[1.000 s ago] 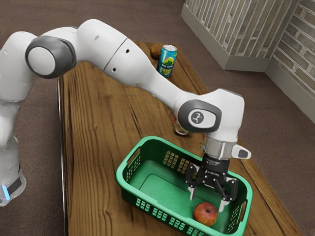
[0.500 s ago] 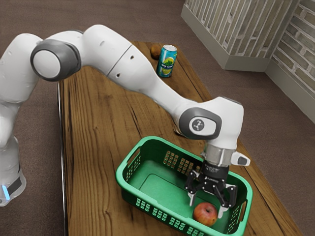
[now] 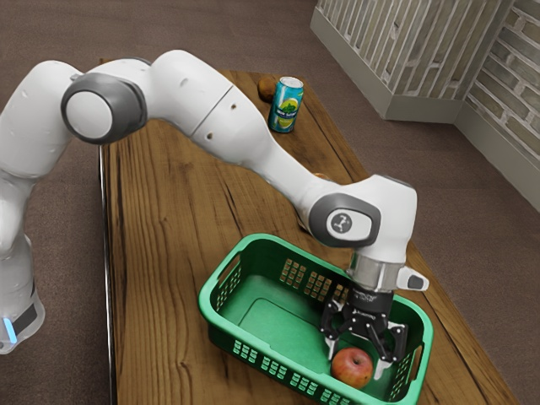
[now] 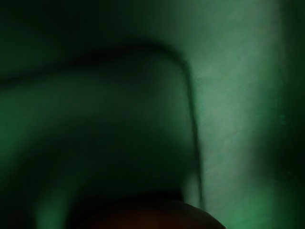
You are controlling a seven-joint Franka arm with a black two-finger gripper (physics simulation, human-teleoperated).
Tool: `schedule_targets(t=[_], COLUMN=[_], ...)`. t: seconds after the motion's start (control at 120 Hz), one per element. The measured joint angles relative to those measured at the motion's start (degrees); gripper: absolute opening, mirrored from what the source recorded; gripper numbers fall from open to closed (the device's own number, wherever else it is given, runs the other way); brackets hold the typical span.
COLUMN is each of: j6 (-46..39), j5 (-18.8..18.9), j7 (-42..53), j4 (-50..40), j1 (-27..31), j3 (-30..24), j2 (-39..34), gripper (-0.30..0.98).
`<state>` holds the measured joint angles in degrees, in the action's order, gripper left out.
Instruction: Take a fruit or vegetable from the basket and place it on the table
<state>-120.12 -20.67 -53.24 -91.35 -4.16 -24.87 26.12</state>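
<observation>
open gripper [image 3: 355, 364] down at the apple [image 3: 352, 368]

the fingers stand apart, with the red apple low between them. it rests on the floor of the green basket [image 3: 270, 323], toward the exterior view's right. farther off, a can [image 3: 286, 106] stands on the wooden table [image 3: 169, 253].

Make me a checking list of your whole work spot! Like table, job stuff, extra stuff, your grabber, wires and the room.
Surface: brown wooden table.
Job's things: green basket on the table, red apple inside it.
Clutter: blue-green can, upright; brown round thing beside it; something mostly hidden behind the arm.
Gripper: end effector inside the basket, open, fingers spread at the apple.
Cables: nothing seen.
Surroundings: brown floor, brick-patterned wall.
</observation>
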Motion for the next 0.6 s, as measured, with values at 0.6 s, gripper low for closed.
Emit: schedule_targets(t=[0.6], j6=[-0.82], j5=[-1.29], j7=[-0.97], j4=[0.01], j1=[-0.01], j3=[0.03], j2=[0.02], gripper=[0.37])
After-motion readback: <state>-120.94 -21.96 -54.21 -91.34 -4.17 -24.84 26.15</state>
